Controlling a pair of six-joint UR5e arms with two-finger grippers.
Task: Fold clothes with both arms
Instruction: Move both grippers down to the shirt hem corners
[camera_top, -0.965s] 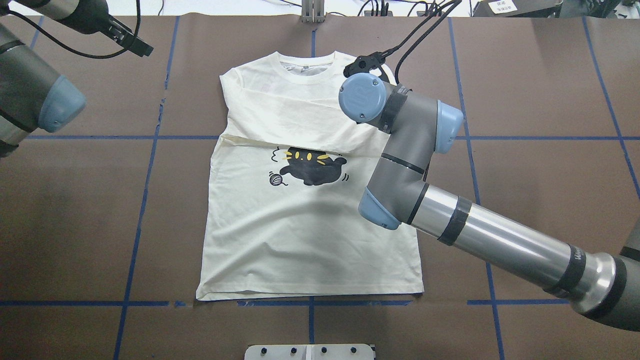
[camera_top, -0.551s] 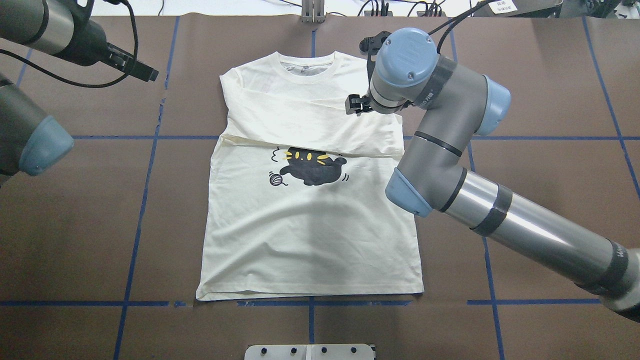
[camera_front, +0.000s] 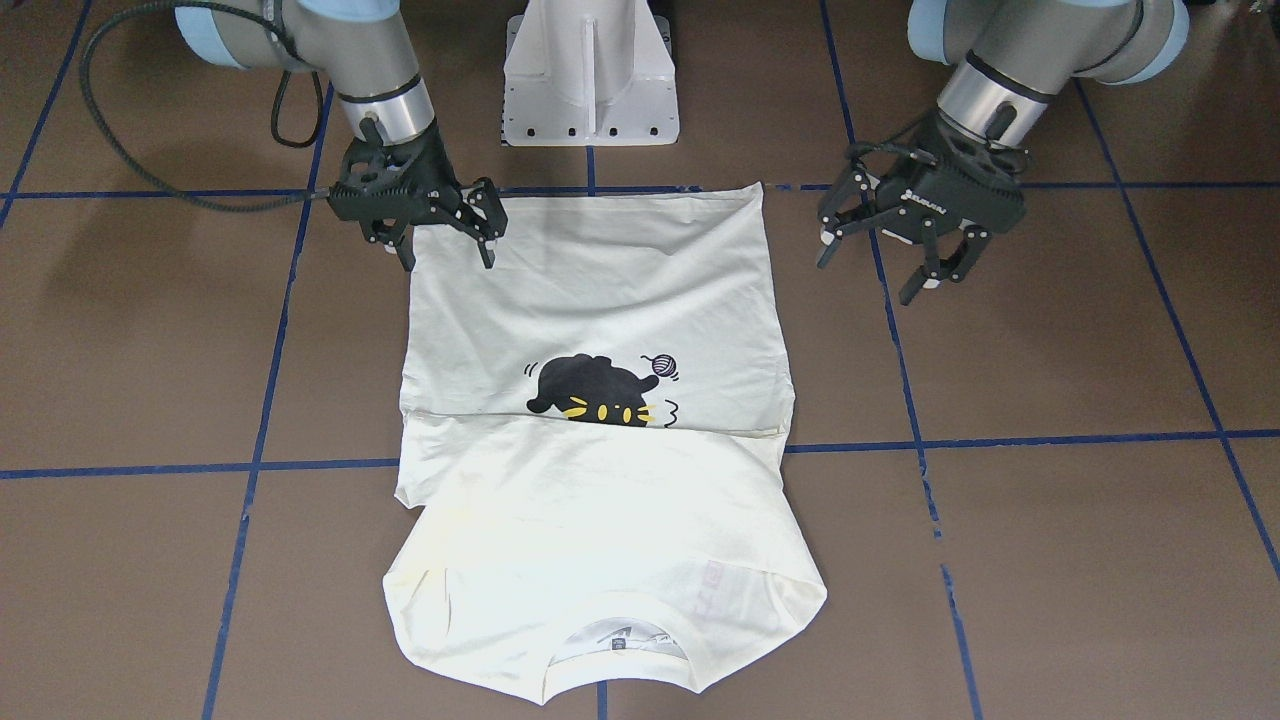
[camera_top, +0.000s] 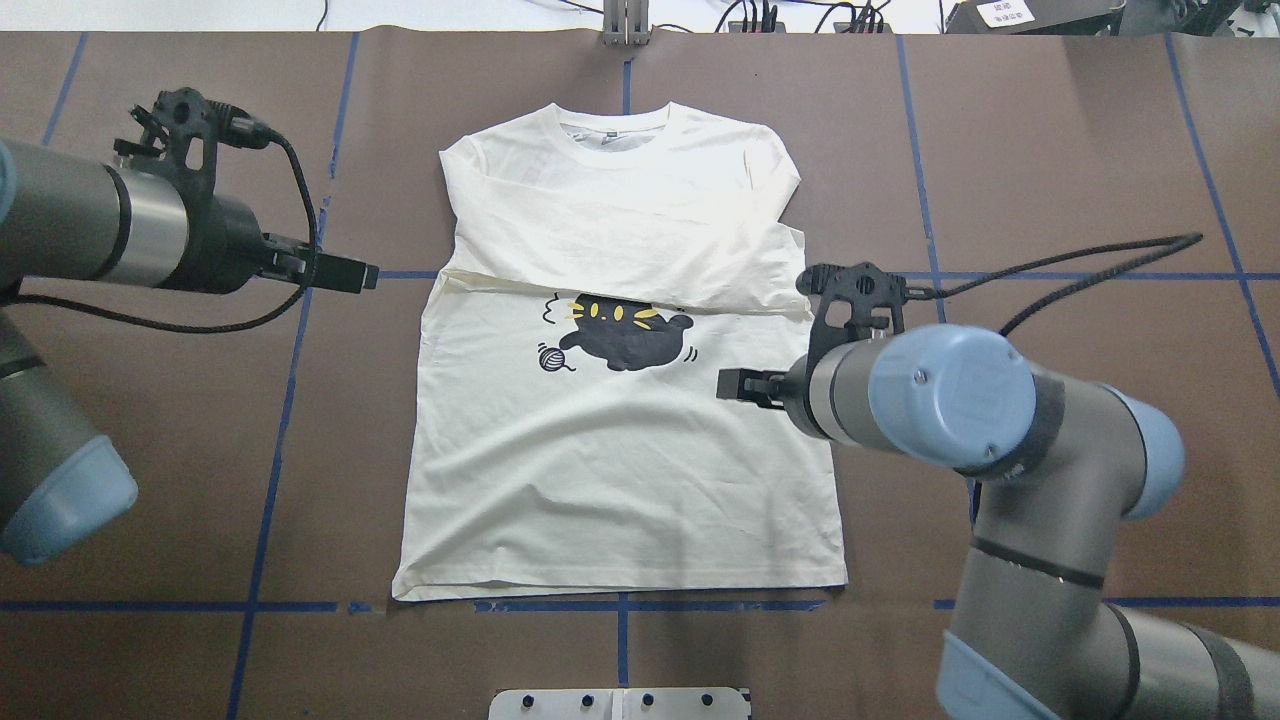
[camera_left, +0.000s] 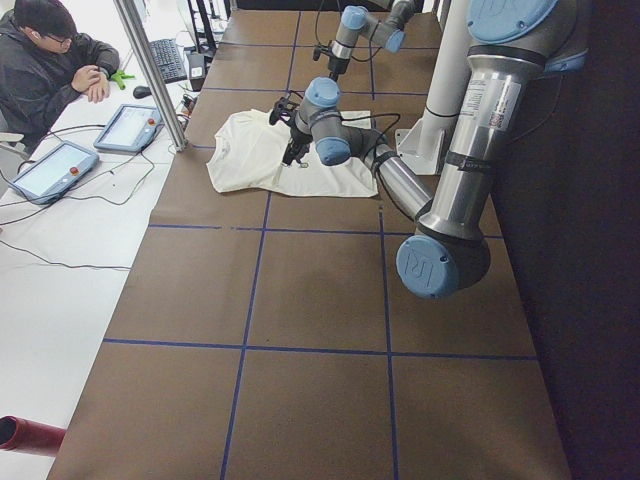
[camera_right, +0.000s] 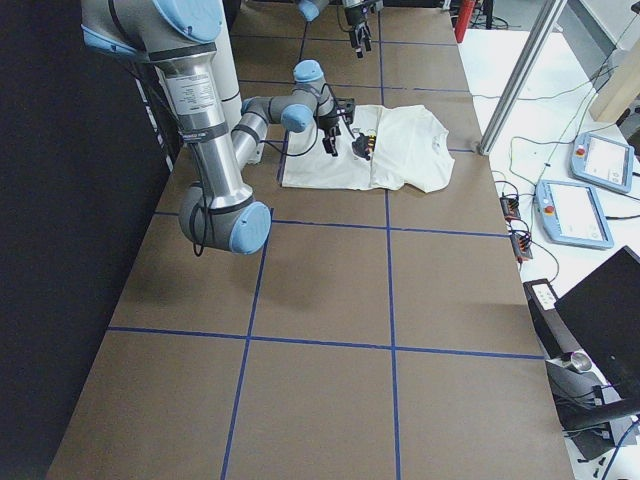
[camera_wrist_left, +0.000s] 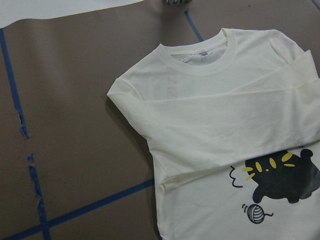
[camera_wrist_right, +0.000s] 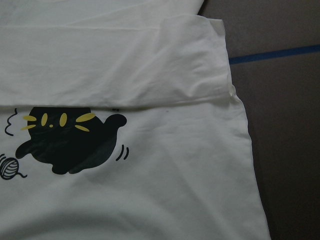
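We see the left tool (camera_front: 880, 275) spread wide, empty, beside the shirt (camera_front: 600, 500); right tool (camera_front: 447, 255) likewise, over its edge.

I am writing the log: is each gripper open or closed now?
Left black claw gripper: open, empty.
Right black claw gripper: open, empty.

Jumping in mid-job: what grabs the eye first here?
A cream T-shirt lies flat on the table, sleeves folded across the top of its black cat print. Both pincers hang open: the right pincer above the shirt's right edge, the left pincer over bare table beside it.
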